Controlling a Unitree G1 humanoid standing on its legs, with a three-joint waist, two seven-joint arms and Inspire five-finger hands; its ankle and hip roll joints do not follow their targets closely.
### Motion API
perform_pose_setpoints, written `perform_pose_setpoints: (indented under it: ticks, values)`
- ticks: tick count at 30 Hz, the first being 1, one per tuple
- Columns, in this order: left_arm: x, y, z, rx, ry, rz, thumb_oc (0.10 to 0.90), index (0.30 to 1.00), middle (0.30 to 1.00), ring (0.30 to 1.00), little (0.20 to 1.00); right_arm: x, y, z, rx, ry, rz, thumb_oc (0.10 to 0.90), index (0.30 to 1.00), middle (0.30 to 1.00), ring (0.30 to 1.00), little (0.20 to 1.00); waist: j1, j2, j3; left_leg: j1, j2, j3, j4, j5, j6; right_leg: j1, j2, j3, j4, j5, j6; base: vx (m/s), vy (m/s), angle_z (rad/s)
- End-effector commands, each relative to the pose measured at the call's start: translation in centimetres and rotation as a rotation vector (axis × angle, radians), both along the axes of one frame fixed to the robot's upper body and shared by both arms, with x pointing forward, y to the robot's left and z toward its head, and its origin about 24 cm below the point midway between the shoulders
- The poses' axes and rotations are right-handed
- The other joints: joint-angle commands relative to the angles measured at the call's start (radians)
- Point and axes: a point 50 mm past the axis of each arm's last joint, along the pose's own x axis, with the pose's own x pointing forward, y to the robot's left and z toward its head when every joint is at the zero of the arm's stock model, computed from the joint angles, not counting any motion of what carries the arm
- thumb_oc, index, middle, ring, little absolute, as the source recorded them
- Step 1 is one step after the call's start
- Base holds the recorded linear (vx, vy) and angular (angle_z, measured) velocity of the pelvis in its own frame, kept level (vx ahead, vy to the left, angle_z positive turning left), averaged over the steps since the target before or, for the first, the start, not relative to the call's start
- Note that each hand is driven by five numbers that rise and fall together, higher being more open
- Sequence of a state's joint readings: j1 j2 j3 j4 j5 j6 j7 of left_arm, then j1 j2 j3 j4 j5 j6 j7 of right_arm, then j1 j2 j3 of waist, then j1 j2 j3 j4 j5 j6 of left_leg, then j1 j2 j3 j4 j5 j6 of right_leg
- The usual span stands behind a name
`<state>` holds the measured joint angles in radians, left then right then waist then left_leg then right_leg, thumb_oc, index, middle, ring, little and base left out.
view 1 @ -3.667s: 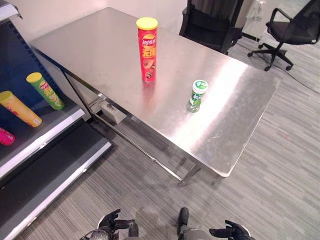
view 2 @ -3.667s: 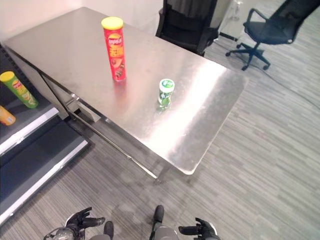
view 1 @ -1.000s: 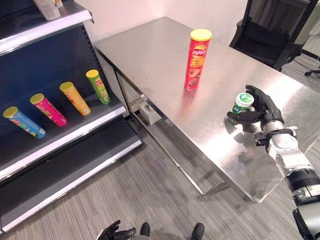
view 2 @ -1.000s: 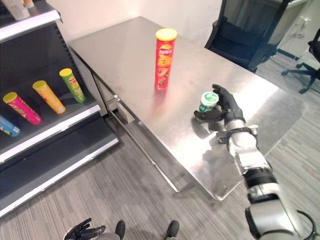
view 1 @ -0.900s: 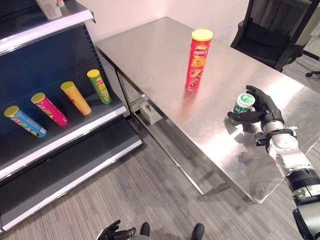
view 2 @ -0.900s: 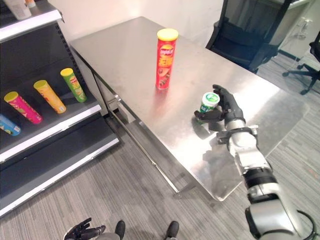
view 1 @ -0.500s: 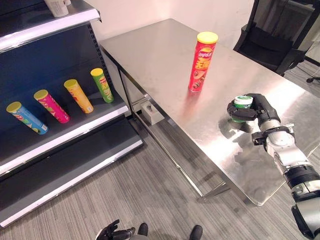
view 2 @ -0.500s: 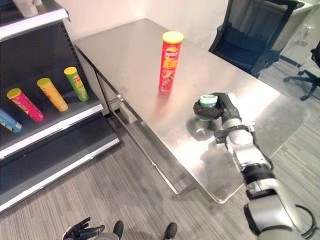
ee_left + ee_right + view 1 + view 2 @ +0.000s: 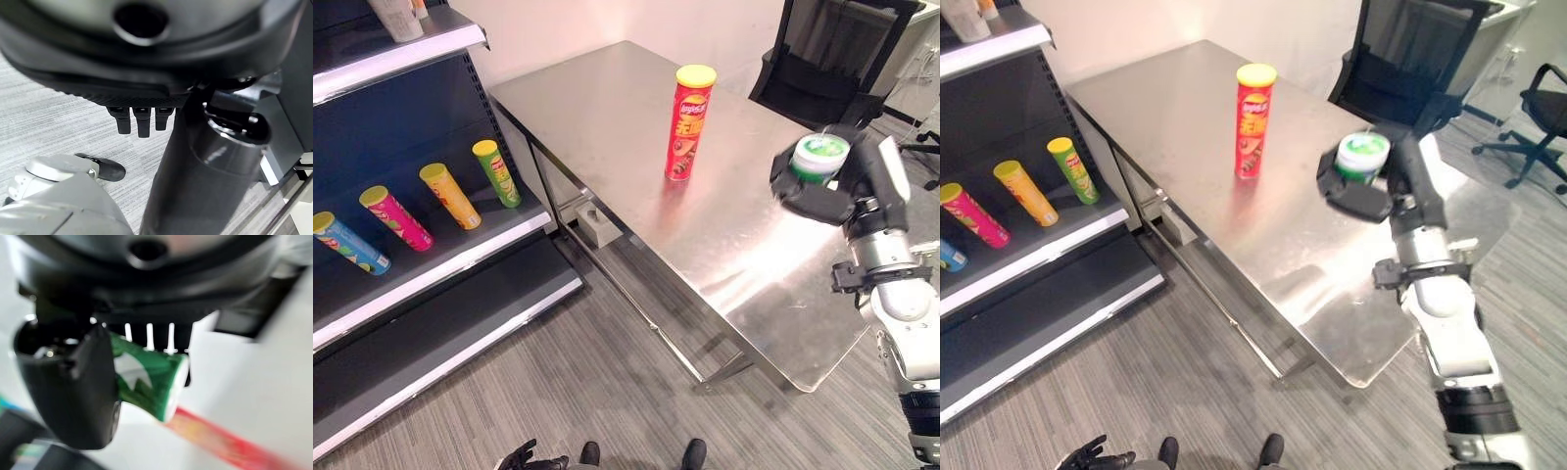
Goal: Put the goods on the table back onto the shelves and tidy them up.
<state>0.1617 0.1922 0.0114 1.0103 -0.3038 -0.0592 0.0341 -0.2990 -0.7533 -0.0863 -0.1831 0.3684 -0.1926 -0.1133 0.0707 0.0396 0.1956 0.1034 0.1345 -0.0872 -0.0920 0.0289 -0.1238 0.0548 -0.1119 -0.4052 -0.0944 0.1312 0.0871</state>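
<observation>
A small green-and-white jar (image 9: 820,155) hangs in the air above the table's right end, gripped by my right hand (image 9: 818,203). The right wrist view shows the jar (image 9: 146,377) lying across the palm, with the thumb (image 9: 83,387) curled over it. A tall red chip can (image 9: 688,122) with a yellow lid stands upright on the steel table (image 9: 597,108). My left hand (image 9: 524,458) hangs low near the floor with relaxed fingers (image 9: 139,122) and holds nothing.
A dark shelf unit stands at the left; its middle board (image 9: 460,257) carries a green can (image 9: 496,172), an orange can (image 9: 448,194), a pink can (image 9: 395,216) and a blue can (image 9: 347,242), all standing upright. Black chairs (image 9: 822,69) stand behind the table.
My right hand closed round the jar where it stood on the table and lifted it well clear of the surface. The red can has not moved; the camera shifted slightly.
</observation>
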Motion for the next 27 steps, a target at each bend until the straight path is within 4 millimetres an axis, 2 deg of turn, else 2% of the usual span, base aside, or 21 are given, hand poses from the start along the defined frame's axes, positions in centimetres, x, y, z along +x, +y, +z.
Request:
perform_pose_setpoints:
  ticks: [1,3,6,7,9,10,12,14,16,18,21,22,24,25,26,27]
  values:
    - [0.9,1.7,0.6,0.067,-0.018,-0.062,0.800,0.900,0.900,0.900,0.900,-1.1,2.1,5.4,0.045,-0.283,0.165,0.400,0.300,0.300,0.300,0.300,0.039,-0.048,-0.051,-0.012,0.054,0.057,0.005,-0.038,-0.045,0.087,-0.036,0.074,0.007,-0.164,0.069,-0.07,-0.159,0.07]
    - [1.4,1.8,0.9,0.067,-0.045,-0.043,0.800,0.900,0.900,0.900,0.900,-1.5,3.6,6.8,0.056,-0.344,0.253,0.400,0.300,0.300,0.300,0.300,0.059,-0.049,-0.021,-0.038,0.057,0.033,0.034,-0.013,-0.049,0.088,-0.028,0.075,0.007,-0.168,0.058,-0.11,-0.095,0.02]
    - [2.2,1.7,1.1,0.063,-0.081,-0.027,0.800,0.900,0.900,0.900,0.900,-1.8,4.0,7.6,0.065,-0.382,0.292,0.400,0.300,0.300,0.300,0.300,0.061,-0.054,-0.002,-0.096,0.050,0.018,0.092,-0.012,-0.057,0.088,-0.035,0.055,0.007,-0.171,0.059,-0.13,0.032,0.21]
    - [2.8,1.4,1.3,0.056,-0.100,-0.028,0.800,0.900,0.900,0.900,0.900,-2.2,3.9,8.7,0.040,-0.424,0.277,0.400,0.300,0.300,0.300,0.300,0.060,-0.060,0.012,-0.135,0.081,0.047,0.098,0.022,-0.078,0.091,-0.047,0.030,0.007,-0.169,0.065,-0.10,0.174,0.55]
    - [2.9,1.2,1.1,0.060,-0.092,-0.033,0.800,0.900,0.900,0.900,0.900,-2.6,4.1,9.3,0.048,-0.452,0.300,0.400,0.300,0.300,0.300,0.300,0.046,-0.065,0.010,-0.144,0.132,0.100,0.063,0.066,-0.086,0.089,-0.068,0.000,0.007,-0.157,0.080,-0.08,0.300,0.80]
    - [3.0,1.3,1.1,0.069,-0.088,-0.042,0.800,0.900,0.900,0.900,0.900,-3.2,4.1,9.7,0.033,-0.478,0.301,0.400,0.300,0.300,0.300,0.300,0.034,-0.066,-0.003,-0.139,0.188,0.176,0.021,0.107,-0.089,0.085,-0.094,-0.029,0.007,-0.144,0.098,-0.03,0.377,0.88]
    - [2.9,1.1,1.1,0.067,-0.081,-0.064,0.800,0.900,0.900,0.900,0.900,-3.6,3.8,10.0,0.019,-0.494,0.284,0.400,0.300,0.300,0.300,0.300,0.022,-0.052,-0.029,-0.136,0.207,0.226,0.005,0.100,-0.094,0.087,-0.117,-0.055,0.007,-0.130,0.120,0.01,0.385,0.70]
    - [2.8,1.0,0.9,0.067,-0.064,-0.086,0.800,0.900,0.900,0.900,0.900,-3.7,3.5,9.9,0.019,-0.495,0.253,0.400,0.300,0.300,0.300,0.300,0.020,-0.040,-0.055,-0.135,0.187,0.238,0.005,0.078,-0.094,0.081,-0.159,-0.070,0.007,-0.102,0.136,0.06,0.429,0.37]
    - [3.0,1.3,1.0,0.095,-0.055,-0.115,0.800,0.900,0.900,0.900,0.900,-3.7,3.1,10.1,0.001,-0.500,0.202,0.400,0.300,0.300,0.300,0.300,0.025,-0.053,-0.069,-0.143,0.128,0.239,0.014,0.056,-0.077,0.080,-0.238,-0.084,0.007,-0.056,0.163,0.10,0.463,0.25]
    - [3.4,2.1,1.3,0.133,-0.063,-0.141,0.800,0.900,0.900,0.900,0.900,-3.3,3.1,10.5,0.012,-0.512,0.178,0.400,0.300,0.300,0.300,0.300,0.040,-0.071,-0.068,-0.141,0.059,0.242,0.023,0.014,-0.039,0.074,-0.303,-0.079,0.016,-0.012,0.175,0.08,0.389,0.53]
    - [3.4,3.6,1.8,0.179,-0.061,-0.149,0.800,0.900,0.900,0.900,0.900,-2.6,3.6,11.0,0.040,-0.511,0.185,0.400,0.300,0.300,0.300,0.300,0.059,-0.079,-0.058,-0.114,-0.006,0.263,0.014,-0.024,0.004,0.045,-0.370,-0.081,0.088,0.051,0.175,0.05,0.351,0.40]
    - [3.7,4.1,2.1,0.197,-0.067,-0.150,0.800,0.900,0.900,0.900,0.900,-2.3,3.7,11.1,0.042,-0.506,0.181,0.400,0.300,0.300,0.300,0.300,0.061,-0.080,-0.054,-0.114,-0.019,0.265,0.012,-0.027,0.013,0.033,-0.369,-0.066,0.114,0.036,0.169,0.03,0.283,0.01]
    - [4.3,4.6,2.6,0.208,-0.089,-0.156,0.800,0.900,0.900,0.900,0.900,-2.2,3.2,11.2,0.017,-0.490,0.149,0.400,0.300,0.300,0.300,0.300,0.038,-0.082,-0.039,-0.111,-0.052,0.236,0.006,-0.026,0.033,-0.004,-0.297,0.057,0.179,-0.011,0.138,0.04,0.206,-0.02]
    - [4.4,4.5,2.6,0.208,-0.090,-0.156,0.800,0.900,0.900,0.900,0.900,-2.2,3.2,11.2,0.016,-0.491,0.149,0.400,0.300,0.300,0.300,0.300,0.040,-0.081,-0.040,-0.114,-0.051,0.237,0.005,-0.022,0.033,-0.009,-0.296,0.059,0.182,-0.010,0.136,0.07,0.209,0.81]
    - [4.4,4.8,2.7,0.205,-0.097,-0.154,0.800,0.900,0.900,0.900,0.900,-2.3,2.7,11.8,0.009,-0.498,0.136,0.400,0.300,0.300,0.300,0.300,0.032,-0.066,-0.032,-0.106,-0.067,0.210,0.005,-0.023,0.045,-0.034,-0.198,0.143,0.201,-0.095,0.116,0.10,0.162,0.93]
    - [4.2,4.8,2.7,0.204,-0.089,-0.159,0.800,0.900,0.900,0.900,0.900,-2.2,2.5,12.1,0.009,-0.501,0.125,0.400,0.300,0.300,0.300,0.300,0.029,-0.064,-0.027,-0.093,-0.076,0.197,0.005,-0.028,0.051,-0.040,-0.157,0.157,0.200,-0.127,0.100,0.16,0.170,0.88]
